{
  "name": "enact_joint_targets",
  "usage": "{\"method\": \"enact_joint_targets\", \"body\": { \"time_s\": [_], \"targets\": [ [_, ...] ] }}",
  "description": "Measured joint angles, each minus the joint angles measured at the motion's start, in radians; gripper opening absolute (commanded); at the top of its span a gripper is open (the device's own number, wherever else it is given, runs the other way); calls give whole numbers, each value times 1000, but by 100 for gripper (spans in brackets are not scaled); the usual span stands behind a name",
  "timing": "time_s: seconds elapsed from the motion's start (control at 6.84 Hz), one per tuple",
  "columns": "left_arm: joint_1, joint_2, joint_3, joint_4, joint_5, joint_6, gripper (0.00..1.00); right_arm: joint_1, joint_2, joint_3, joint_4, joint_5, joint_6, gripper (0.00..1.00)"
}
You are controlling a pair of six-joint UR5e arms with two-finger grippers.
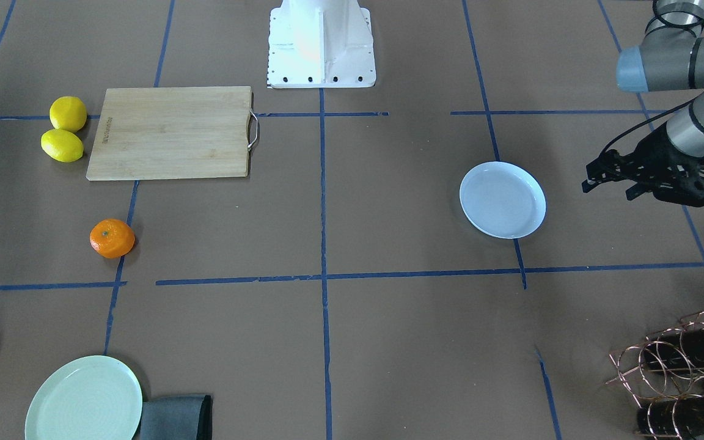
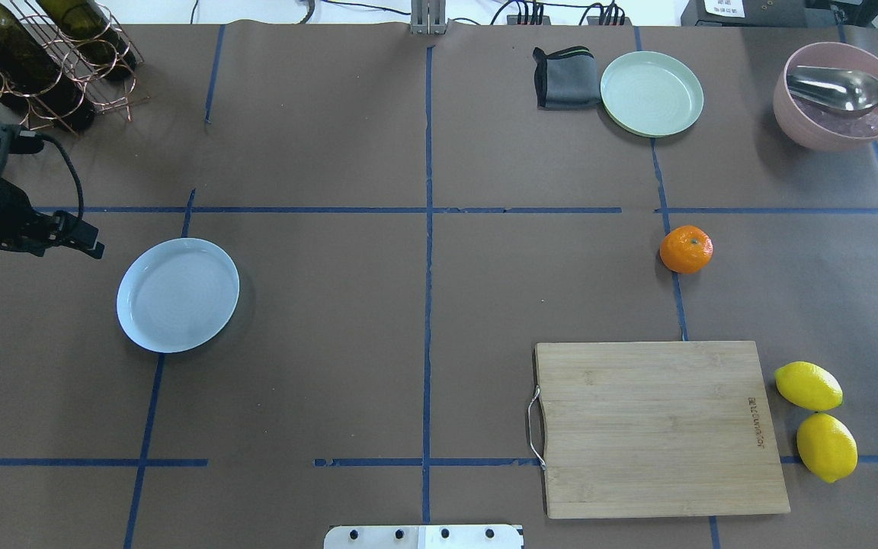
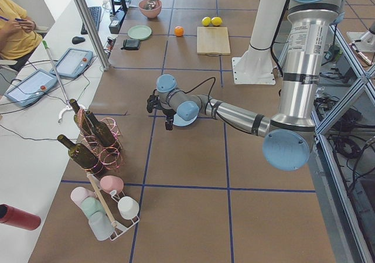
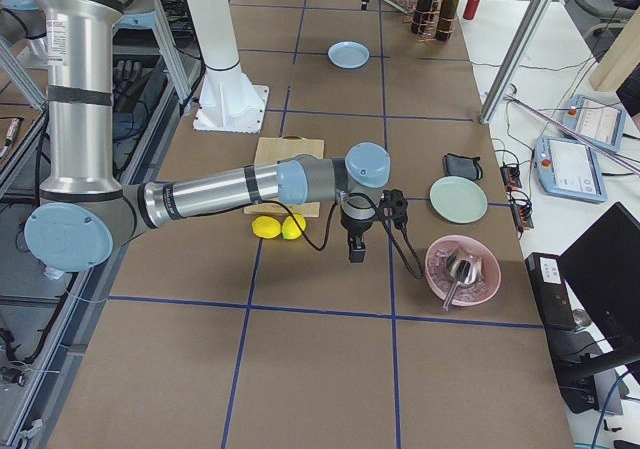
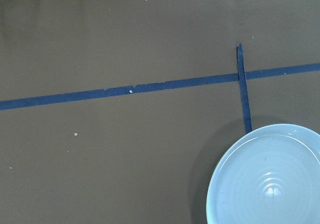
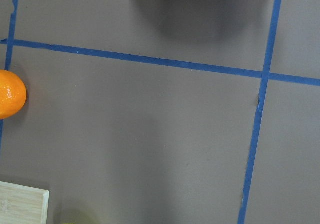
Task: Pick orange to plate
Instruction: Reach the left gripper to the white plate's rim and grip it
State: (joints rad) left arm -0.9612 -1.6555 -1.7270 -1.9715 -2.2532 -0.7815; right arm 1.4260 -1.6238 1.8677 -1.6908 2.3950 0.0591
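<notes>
Opening step of the pick, with the fruit not yet lifted off the brown table [image 2: 332,305]. The white plate [image 2: 177,295] lies bare just beside the left pincer [image 1: 608,188], whose jaws stand apart. The right pincer [image 4: 356,255] hangs over the table; its jaws are apart. The orange [image 2: 686,249] sits near it, off to one side, not beneath. The pick calls for shifting over the orange, descending and closing gently.
</notes>
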Motion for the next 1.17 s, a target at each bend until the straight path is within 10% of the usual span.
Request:
{"method": "enact_joint_targets", "body": {
  "time_s": [0.88,1.17],
  "targets": [
    [125,-40,79,-10,32,-87,77,-3,-1,-6,-2,1,1,100],
    [127,-41,92,-10,32,-82,21,-5,-1,-7,-1,1,1,100]
  ]
}}
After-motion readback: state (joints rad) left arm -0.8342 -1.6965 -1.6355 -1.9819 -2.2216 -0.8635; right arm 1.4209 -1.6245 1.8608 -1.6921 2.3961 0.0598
